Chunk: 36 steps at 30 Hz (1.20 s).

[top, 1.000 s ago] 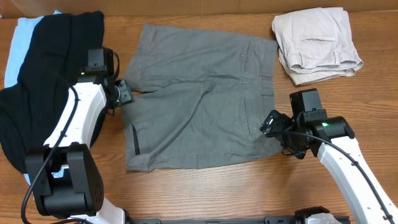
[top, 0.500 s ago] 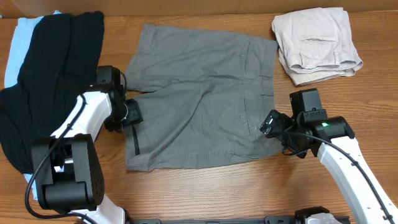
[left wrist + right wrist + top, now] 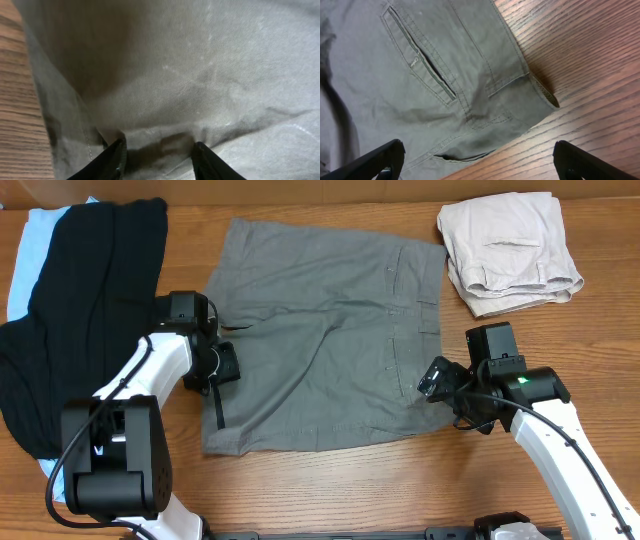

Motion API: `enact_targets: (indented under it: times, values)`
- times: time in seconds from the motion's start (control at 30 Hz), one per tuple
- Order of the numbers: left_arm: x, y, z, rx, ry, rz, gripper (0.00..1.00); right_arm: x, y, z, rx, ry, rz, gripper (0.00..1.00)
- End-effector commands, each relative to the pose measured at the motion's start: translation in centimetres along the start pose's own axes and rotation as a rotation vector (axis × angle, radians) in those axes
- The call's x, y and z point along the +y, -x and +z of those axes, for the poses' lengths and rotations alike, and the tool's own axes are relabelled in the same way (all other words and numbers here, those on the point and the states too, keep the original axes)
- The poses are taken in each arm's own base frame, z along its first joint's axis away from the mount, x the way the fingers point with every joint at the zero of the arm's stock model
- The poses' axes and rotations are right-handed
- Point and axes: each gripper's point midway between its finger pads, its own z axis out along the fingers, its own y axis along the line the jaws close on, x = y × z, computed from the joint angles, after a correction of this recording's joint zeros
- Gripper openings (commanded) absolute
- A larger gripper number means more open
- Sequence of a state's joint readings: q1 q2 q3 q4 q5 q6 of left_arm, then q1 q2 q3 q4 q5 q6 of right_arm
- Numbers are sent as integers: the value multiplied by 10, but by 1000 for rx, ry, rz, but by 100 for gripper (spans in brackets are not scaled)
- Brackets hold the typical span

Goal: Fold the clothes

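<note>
Left gripper [image 3: 222, 366] [image 3: 160, 162]: jaws spread, both fingers [image 3: 116, 159] down on the grey shorts [image 3: 320, 330] [image 3: 200, 75], a small ridge of cloth between them, not pinched. It sits at the shorts' left edge, mid-left of the overhead view, just above a dark pocket slit [image 3: 218, 406]. In the left wrist view, a strip of wood table [image 3: 15, 100] runs down the left edge and cloth fills the rest.

Right gripper [image 3: 437, 377] [image 3: 482, 167]: jaws spread wide, holding nothing. It is at the shorts' right edge, low right of centre in the overhead view. The right wrist view shows the 2 fingers [image 3: 380, 159] in the bottom corners. Above them are grey shorts [image 3: 420, 75] with a slit pocket [image 3: 425, 65] and a waistband corner [image 3: 540, 90] on the table [image 3: 580, 75].

Grey shorts lie spread flat in the centre of the table [image 3: 350, 490], waistband toward the right.

Beige shorts [image 3: 505, 250] are folded at upper right, apart from the grey pair.

A black garment [image 3: 70, 300] is heaped at left, over a light-blue one [image 3: 25, 250] showing at the upper-left edge.
</note>
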State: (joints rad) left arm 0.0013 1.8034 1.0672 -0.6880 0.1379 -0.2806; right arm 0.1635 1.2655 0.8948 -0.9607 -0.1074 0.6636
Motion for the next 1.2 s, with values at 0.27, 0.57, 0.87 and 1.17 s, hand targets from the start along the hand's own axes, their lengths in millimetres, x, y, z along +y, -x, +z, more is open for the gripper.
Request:
enact_targets:
  times: [0.27, 0.57, 0.87, 1.17]
  values:
    - [17, -13, 4, 44, 87, 11, 43, -3, 2, 0, -15, -11, -8, 98]
    - [18, -18, 4, 65, 91, 12, 43, -3, 2, 0, -14, -11, -8, 98]
    - [4, -14, 4, 55, 14, -3, 22, -2, 3, 0, -16, -10, -8, 98]
    - [6, -2, -2, 29, 10, -33, 4, -2, 3, 0, -19, -7, -8, 98]
